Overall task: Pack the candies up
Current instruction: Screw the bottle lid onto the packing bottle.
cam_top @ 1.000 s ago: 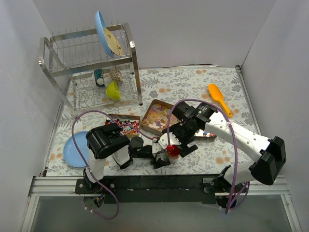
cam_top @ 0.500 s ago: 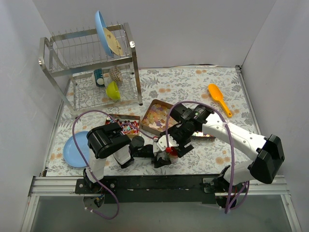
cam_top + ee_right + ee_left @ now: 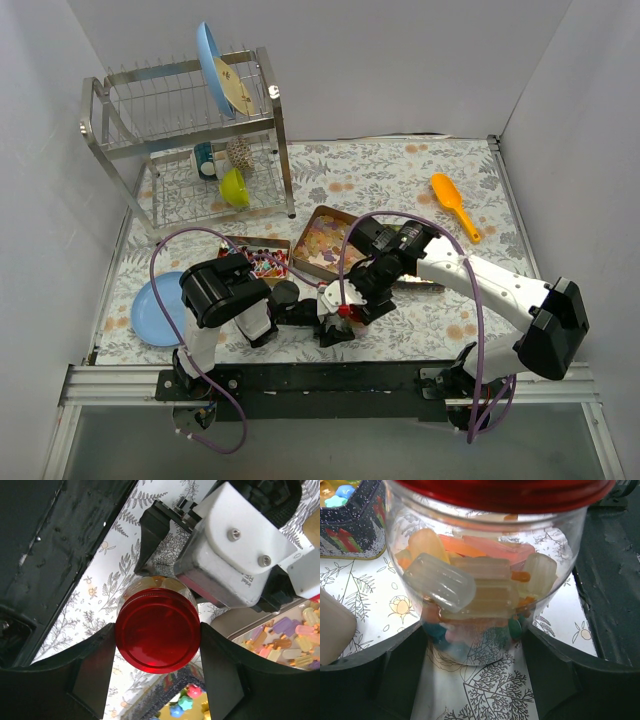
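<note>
A clear jar (image 3: 485, 585) partly filled with pale orange-yellow flat candies (image 3: 470, 580) stands on the floral cloth. My left gripper (image 3: 475, 640) is shut on its lower body. A round red lid (image 3: 157, 630) sits on the jar's mouth. My right gripper (image 3: 157, 632) reaches down from above, its fingers (image 3: 97, 655) pressed to both sides of the lid. From the top view the jar's lid (image 3: 345, 311) is a small red spot between the left gripper (image 3: 333, 320) and right gripper (image 3: 354, 303).
An open tin of pale flat candies (image 3: 322, 243) and an open tin of multicoloured nuggets (image 3: 258, 262) lie just behind the jar. The orange scoop (image 3: 455, 206) lies far right. A dish rack (image 3: 190, 150) stands back left, with a blue plate (image 3: 158, 308) near left.
My right gripper has slid left over the red lid and its jaws have narrowed onto it. The left gripper and the jar have stayed still.
</note>
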Motion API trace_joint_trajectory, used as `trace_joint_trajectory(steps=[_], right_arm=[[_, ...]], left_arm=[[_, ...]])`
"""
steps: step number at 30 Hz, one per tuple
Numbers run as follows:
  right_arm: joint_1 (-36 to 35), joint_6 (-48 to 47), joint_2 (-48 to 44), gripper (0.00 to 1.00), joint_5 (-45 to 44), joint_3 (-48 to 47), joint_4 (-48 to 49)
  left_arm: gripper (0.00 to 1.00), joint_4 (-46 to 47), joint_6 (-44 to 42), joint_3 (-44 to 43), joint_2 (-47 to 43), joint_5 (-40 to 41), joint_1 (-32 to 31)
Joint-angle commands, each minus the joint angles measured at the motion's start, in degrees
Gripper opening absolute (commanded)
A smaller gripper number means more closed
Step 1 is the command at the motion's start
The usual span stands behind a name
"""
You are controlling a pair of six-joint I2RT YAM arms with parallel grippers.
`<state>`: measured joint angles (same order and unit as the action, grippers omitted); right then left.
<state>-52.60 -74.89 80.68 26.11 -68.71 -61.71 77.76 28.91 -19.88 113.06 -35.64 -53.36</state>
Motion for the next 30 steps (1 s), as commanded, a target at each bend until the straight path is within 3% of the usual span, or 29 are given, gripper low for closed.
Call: trace_joint_trajectory(steps=[1,6,11,12,14,15,18,21,22,23,30], right_arm=[[-0.31,10.8,1.67,0.32,0.26,2.7,0.8],[-0.22,23.28,0.36,0.26,1.31,5.07,0.72],[-0.22,25.32,-2.37,0.28,0.18,7.71,2.03],[-0.22,25.15,-2.81,0.29,-0.35,8.23,2.04],[-0.14,25.15,-3.34,0.3,-1.32,8.33,2.56],[-0.05,24.97,-3.6,0.31,-1.32,8.07,2.56],[-0.05,24.97,-3.6,0.35,-1.5,7.63,2.65],[-0.05,25.41,-4.39,0.55,-2.38,7.18,3.09],[-0.05,25.5,-4.74,0.88,-2.9,6.4,3.0],[-0.05,26.11,-5.18,0.98,-3.34,6.04,2.83],[1.18,30.4,-9.13,0.98,-6.24,0.42,-1.56]], left_arm=[[0.0,-11.49,-1.05,1.16,2.61,3.29,0.28],[0.0,-11.4,-1.04,1.25,2.52,4.08,0.28],[0.0,-11.84,-0.61,0.98,2.17,4.61,0.28],[0.11,-12.19,-0.61,0.81,1.39,5.31,0.19],[0.49,-14.56,-0.61,0.11,0.24,6.1,0.28],[0.98,-15.43,-0.34,-0.16,-1.16,6.8,0.28],[0.98,-19.39,1.49,0.54,-5.02,7.25,0.28],[0.98,-25.36,3.69,0.89,-12.49,6.72,0.28],[0.98,-29.29,3.88,0.81,-16.77,6.29,0.36],[0.98,-31.5,4.23,0.72,-18.9,6.11,0.37],[0.98,-51.01,2.39,2.12,-38.32,4.96,0.28]])
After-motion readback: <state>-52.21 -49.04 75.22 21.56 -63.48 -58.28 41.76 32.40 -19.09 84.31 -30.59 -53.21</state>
